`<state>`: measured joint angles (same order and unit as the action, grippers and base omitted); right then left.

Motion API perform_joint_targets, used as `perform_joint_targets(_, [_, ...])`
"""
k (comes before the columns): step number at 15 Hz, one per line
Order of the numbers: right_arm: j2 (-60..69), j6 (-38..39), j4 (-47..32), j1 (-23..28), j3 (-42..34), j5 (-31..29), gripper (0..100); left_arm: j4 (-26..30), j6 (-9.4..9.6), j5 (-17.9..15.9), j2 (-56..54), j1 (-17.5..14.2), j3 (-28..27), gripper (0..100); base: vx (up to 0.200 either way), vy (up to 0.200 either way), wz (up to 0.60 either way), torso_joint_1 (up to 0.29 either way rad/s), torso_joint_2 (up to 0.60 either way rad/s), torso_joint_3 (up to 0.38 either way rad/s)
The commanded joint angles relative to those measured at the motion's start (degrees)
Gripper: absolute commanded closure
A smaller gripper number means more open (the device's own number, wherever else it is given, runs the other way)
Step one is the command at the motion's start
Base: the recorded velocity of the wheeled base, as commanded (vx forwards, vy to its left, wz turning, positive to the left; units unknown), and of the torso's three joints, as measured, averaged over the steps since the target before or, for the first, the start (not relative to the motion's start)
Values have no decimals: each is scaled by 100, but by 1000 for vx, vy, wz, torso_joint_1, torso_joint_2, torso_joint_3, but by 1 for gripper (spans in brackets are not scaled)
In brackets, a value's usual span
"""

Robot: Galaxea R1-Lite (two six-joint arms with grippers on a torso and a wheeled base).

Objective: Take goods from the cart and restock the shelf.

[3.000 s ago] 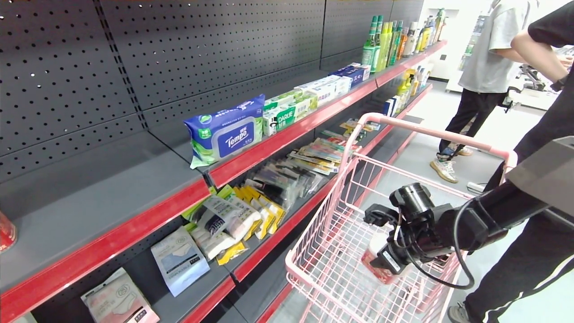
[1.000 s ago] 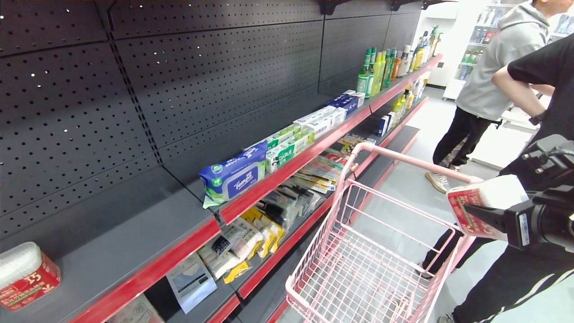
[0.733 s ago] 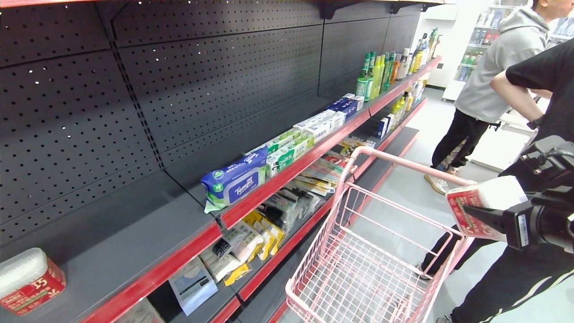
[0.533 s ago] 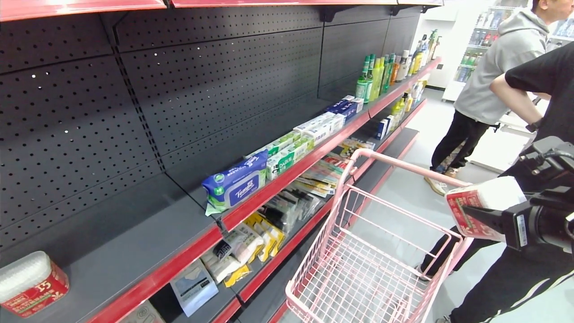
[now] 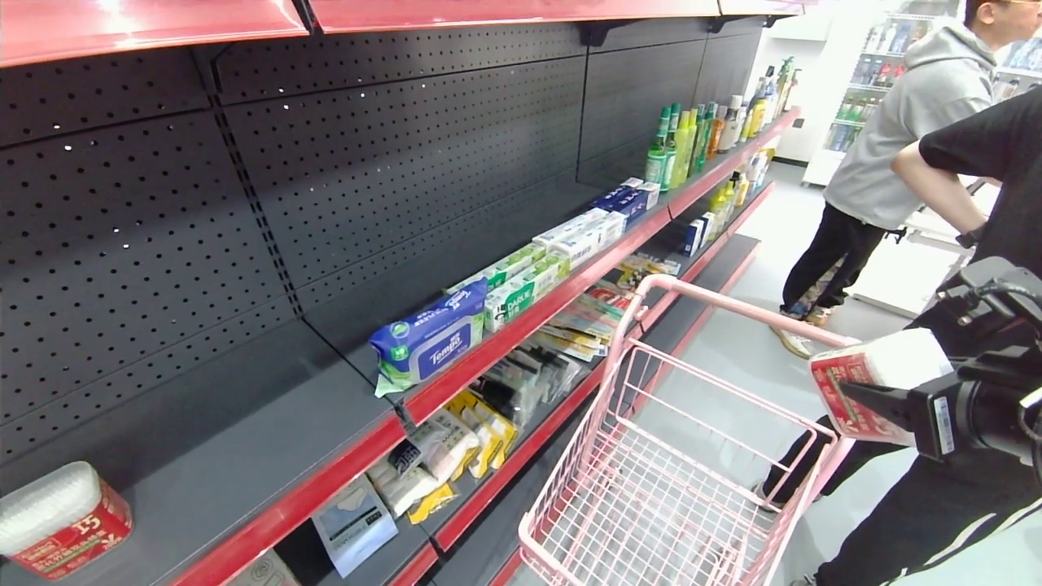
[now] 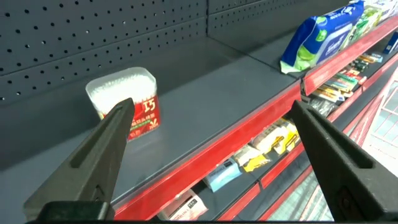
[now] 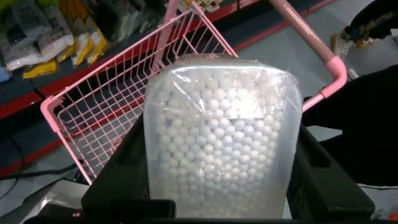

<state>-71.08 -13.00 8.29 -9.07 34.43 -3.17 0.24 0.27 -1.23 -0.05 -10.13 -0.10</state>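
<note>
Red-labelled tub (image 5: 875,381) of cotton swabs sits clamped in the right gripper (image 5: 855,399), above the cart's (image 5: 716,298) right rim. Left of the cart, the left gripper (image 6: 212,111) gapes wide, empty, before the shelf (image 6: 236,74).

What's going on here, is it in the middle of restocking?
The right gripper is shut on a red-labelled tub of what look like cotton swabs, held up beside the pink cart, whose basket looks empty where it shows. A matching tub already stands on the grey shelf. The left gripper hangs open in front of that shelf, holding nothing.
</note>
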Motion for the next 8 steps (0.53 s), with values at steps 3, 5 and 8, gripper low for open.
perform_joint_targets(3, [-11, -1, 6, 10, 3, -8, 100, 2, -9, 0, 5, -6, 1, 0, 0, 0, 600, 2, -2, -4])
perform_joint_targets(5, [16, -1, 6, 2, 3, -8, 100, 2, -9, 0, 5, -6, 1, 0, 0, 0, 600, 12, 5, 2])
perform_joint_targets(8, [156, -1, -3, 2, -6, -26, 100, 2, -9, 0, 5, -6, 10, 0, 0, 0, 600, 2, 4, 1])
